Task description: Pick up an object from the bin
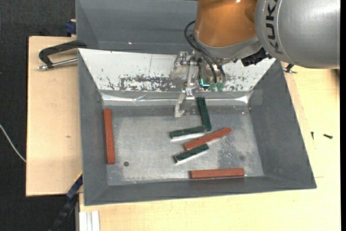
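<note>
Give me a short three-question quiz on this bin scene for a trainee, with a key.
1. How many red bars lie in the bin?
2. True or false: the red bar along the left wall touches another bar.
3. Which lies nearest the gripper? A: the dark green bar at the back of the middle cluster; B: the red bar by the front wall; C: the red bar along the left wall.
Key: 1: three. 2: false, it lies alone. 3: A.

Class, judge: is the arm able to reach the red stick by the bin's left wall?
Probably yes: the red stick lies alone, nothing on it, though close to the wall.
</note>
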Action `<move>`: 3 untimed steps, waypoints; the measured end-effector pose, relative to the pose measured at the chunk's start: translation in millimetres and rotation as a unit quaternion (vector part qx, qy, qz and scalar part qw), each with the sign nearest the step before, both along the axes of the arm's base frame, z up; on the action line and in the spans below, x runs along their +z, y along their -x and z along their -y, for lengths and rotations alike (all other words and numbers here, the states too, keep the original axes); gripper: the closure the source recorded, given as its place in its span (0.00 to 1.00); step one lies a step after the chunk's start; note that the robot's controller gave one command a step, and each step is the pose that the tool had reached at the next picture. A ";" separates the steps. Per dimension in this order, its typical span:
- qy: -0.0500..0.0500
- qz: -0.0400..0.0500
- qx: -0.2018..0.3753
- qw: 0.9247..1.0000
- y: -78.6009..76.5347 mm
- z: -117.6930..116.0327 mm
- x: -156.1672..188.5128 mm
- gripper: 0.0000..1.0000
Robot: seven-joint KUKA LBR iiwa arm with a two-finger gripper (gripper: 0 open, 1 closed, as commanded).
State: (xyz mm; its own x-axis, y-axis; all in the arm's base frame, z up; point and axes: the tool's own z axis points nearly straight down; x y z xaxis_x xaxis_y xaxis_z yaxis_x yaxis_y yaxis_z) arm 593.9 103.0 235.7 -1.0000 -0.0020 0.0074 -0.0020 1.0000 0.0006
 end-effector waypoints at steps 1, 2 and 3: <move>-0.001 0.005 -0.001 1.000 -1.5 0.6 5.2 0.00; 0.000 0.006 0.051 0.999 9.4 28.8 -65.4 0.00; 0.000 0.003 0.007 1.000 46.8 79.2 -76.5 0.00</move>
